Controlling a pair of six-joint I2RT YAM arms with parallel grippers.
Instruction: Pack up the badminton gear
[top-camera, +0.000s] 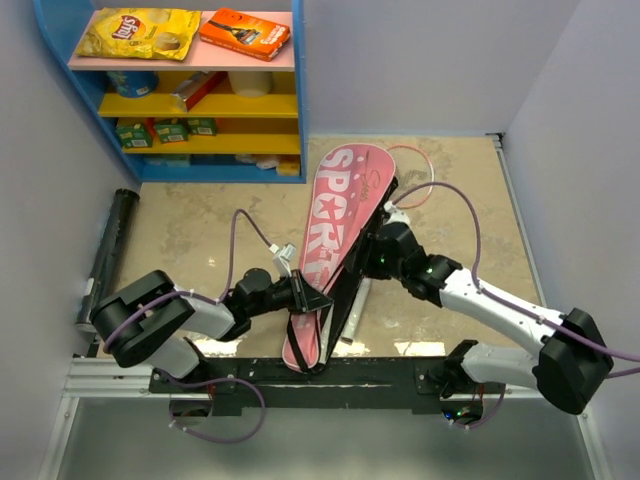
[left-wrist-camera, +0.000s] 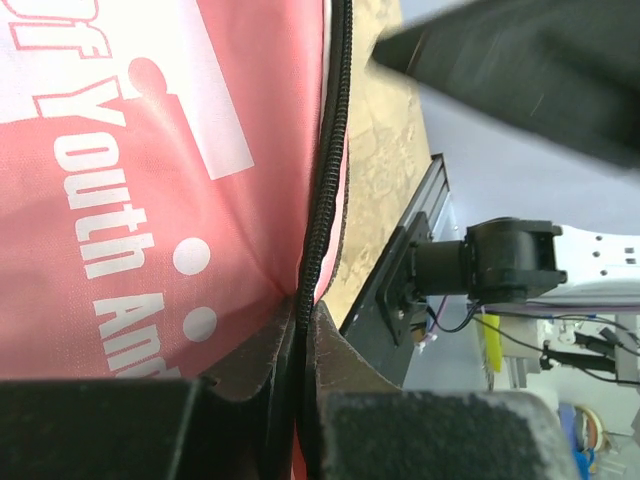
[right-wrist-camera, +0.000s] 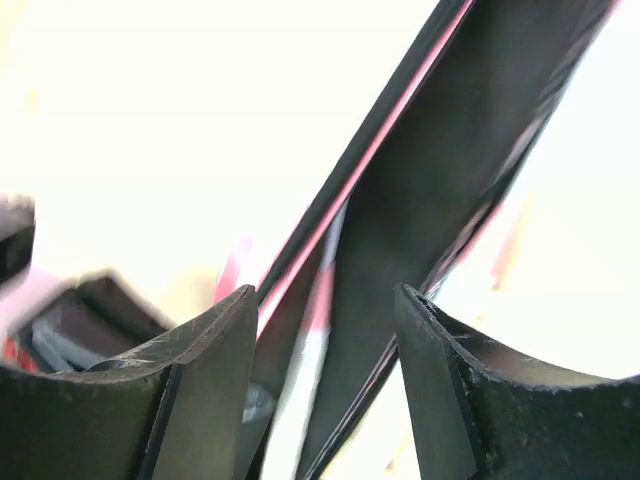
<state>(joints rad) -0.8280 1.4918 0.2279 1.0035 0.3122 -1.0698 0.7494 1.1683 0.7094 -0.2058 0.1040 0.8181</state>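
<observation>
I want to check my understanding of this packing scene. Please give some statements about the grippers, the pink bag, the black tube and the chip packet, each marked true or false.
1. The left gripper is shut on the edge of the pink bag. True.
2. The black tube is inside the bag. False: it lies far to the left, outside the bag.
3. The right gripper has its jaws apart. True.
4. The chip packet lies beside the bag. False: it is on the top shelf.
</observation>
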